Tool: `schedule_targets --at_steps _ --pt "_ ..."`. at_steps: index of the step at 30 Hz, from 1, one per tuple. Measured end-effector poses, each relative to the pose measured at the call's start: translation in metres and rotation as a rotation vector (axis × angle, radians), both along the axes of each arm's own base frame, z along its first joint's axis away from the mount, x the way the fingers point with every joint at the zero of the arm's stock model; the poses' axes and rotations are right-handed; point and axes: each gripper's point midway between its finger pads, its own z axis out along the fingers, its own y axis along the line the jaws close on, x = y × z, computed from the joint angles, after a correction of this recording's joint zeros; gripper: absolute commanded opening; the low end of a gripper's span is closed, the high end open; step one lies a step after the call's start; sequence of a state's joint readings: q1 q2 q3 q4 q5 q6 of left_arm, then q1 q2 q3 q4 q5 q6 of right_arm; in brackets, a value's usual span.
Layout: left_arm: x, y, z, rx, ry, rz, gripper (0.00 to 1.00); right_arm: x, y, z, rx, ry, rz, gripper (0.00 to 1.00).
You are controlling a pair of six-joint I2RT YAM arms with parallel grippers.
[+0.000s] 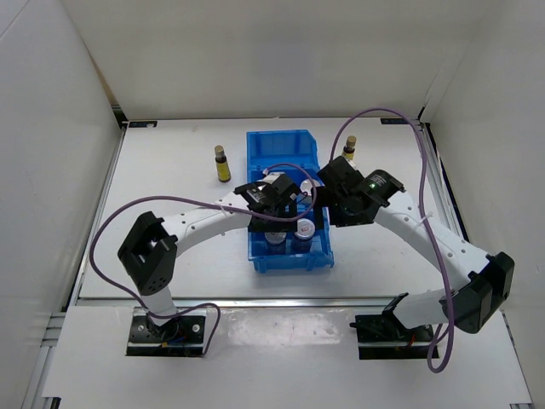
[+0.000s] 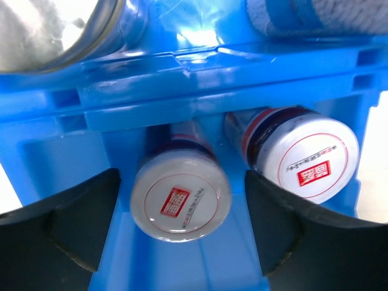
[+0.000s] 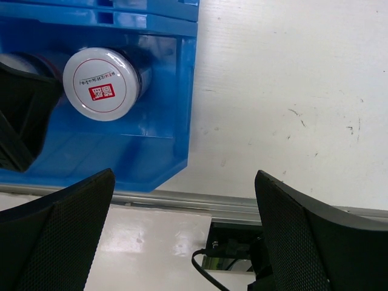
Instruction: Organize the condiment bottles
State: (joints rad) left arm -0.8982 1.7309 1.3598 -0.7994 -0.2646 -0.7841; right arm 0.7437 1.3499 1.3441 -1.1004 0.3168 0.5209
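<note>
A white table (image 1: 170, 153) is seen, and on it a large blue plastic three-compartment bin (image 1: 281, 141) is set lengthways between the two arms. The left gripper (image 2: 182, 179) is held over the bin's near compartment. Its jaws are parted to either side of a short jar with a red-marked silvery lid (image 2: 180, 197), and a narrow gap is left on each side. A second red-marked jar (image 2: 309, 160) is seen just beside it, toward the compartment's right wall. Beyond the divider a silver-capped container (image 2: 60, 30) is glimpsed, blurred. The right gripper (image 3: 185, 176) is held wide apart and empty above the bin's near right corner. A slim amber-yellow tan-capped bottle (image 1: 222, 164) is stood upright on the table left of the bin. A second amber bottle (image 1: 348, 147) is stood right of the bin, partly hidden by the right arm.
</note>
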Motion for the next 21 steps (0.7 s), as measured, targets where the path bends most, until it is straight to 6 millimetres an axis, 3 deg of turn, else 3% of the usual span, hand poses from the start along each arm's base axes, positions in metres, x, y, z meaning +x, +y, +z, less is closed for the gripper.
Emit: schedule_targets --at_steps 7,10,11,12,13,16,18,21 --pt "0.006 -0.001 0.01 -0.024 -0.026 -0.011 1.0 0.01 -0.012 0.005 -0.019 -0.018 -0.02 0.99" --pt "0.012 -0.001 0.036 -0.063 -0.074 -0.021 1.0 0.031 -0.02 0.024 -0.009 -0.057 -0.051 0.99" --pt "0.014 -0.003 0.051 -0.088 -0.102 -0.027 1.0 0.042 -0.023 0.033 -0.002 -0.077 -0.065 0.99" --pt "0.018 -0.003 0.085 -0.138 -0.17 -0.033 1.0 0.056 -0.026 0.044 0.005 -0.103 -0.08 0.99" --pt "0.019 -0.003 0.09 -0.145 -0.181 -0.033 1.0 0.066 -0.027 0.051 0.014 -0.125 -0.09 0.99" --pt "0.024 0.006 0.163 -0.239 -0.343 -0.042 1.0 0.107 -0.037 0.069 0.042 -0.162 -0.138 0.99" --pt "0.024 0.018 0.204 -0.282 -0.436 -0.034 1.0 0.135 -0.043 0.071 0.054 -0.168 -0.166 0.97" --pt "0.021 0.044 0.234 -0.297 -0.521 0.0 1.0 0.173 -0.049 0.059 0.05 -0.15 -0.192 0.94"
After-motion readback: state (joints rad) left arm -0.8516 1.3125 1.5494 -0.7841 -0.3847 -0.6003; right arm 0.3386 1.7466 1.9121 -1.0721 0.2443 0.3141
